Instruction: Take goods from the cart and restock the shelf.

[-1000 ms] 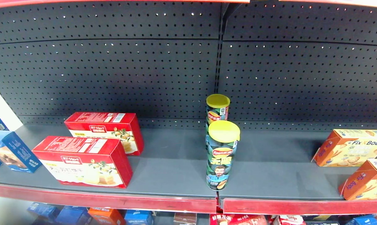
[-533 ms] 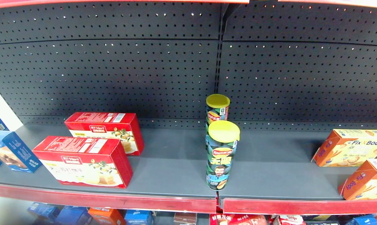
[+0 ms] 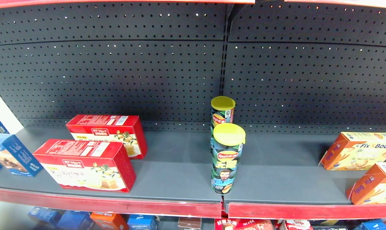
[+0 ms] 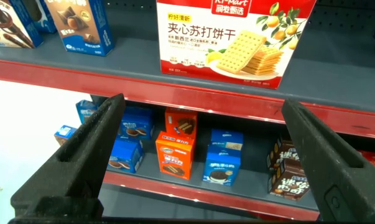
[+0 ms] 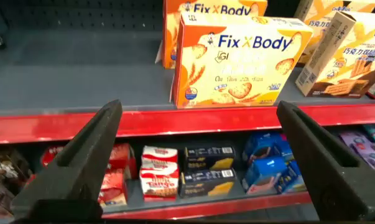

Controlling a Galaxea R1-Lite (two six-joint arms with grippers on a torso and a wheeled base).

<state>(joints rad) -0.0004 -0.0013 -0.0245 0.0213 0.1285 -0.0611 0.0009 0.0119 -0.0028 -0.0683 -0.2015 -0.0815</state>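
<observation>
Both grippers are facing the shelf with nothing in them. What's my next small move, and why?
Probably back off and turn toward the cart for another item. The left gripper and right gripper are both open and empty, and the shelf has bare room between the red boxes and the chip cans.

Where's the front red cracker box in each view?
Head: front red cracker box at the front edge of the shelf, left of the front chip can.
Left wrist: its face, directly above the red edge strip.
Right wrist: faces an orange biscuit box instead.
Shared landmark: red edge strip.
</observation>
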